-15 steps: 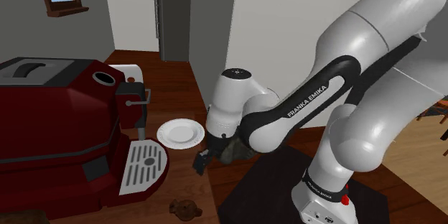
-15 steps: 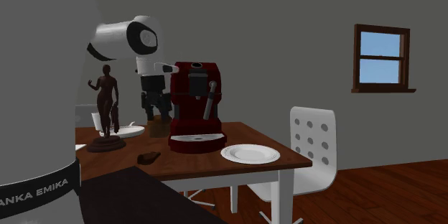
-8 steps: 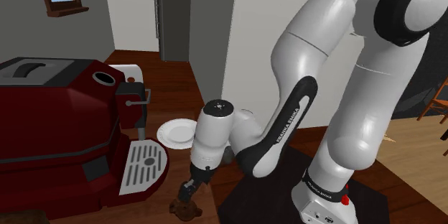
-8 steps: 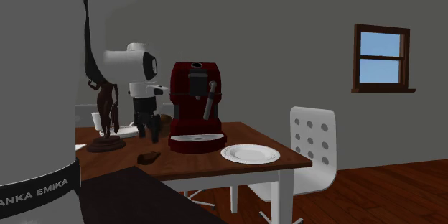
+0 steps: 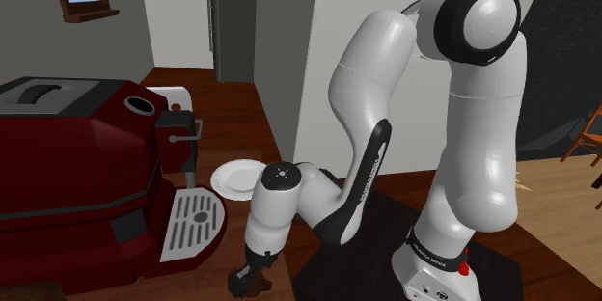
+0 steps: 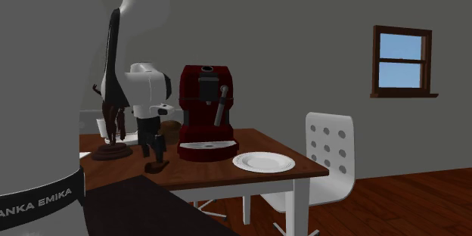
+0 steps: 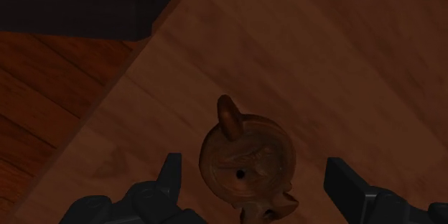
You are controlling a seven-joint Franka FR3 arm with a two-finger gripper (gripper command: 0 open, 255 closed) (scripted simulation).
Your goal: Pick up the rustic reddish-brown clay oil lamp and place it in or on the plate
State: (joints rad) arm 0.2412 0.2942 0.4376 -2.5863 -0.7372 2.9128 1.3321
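red espresso machine (image 5: 87, 169) takes up the shoulder view's left, its grey drip tray (image 5: 193, 220) turned toward the arm. 1 white plate (image 5: 234, 176) sits on the wooden table (image 5: 232, 239) just past the drip tray, well apart from the gripper (image 5: 245, 278). the machine's front runs alongside the stretch of table between the two. in the second exterior view a dark figurine (image 6: 113, 117) stands at the table's left end, just behind the arm. a white chair (image 6: 329, 151) is at the right end, with a window (image 6: 401, 59) on the grey wall. the black stand (image 7: 79, 0) corner and floor planks (image 7: 43, 86) show past the table edge.

brown clay oil lamp (image 7: 248, 159) lies flat on the table near that edge, right under the gripper. it sits between the 2 black fingers (image 7: 169, 176), which stand spread apart. 1 finger is just beside the lamp's body, the other well apart, neither touching. loop handle points away from the gripper, spout toward it.
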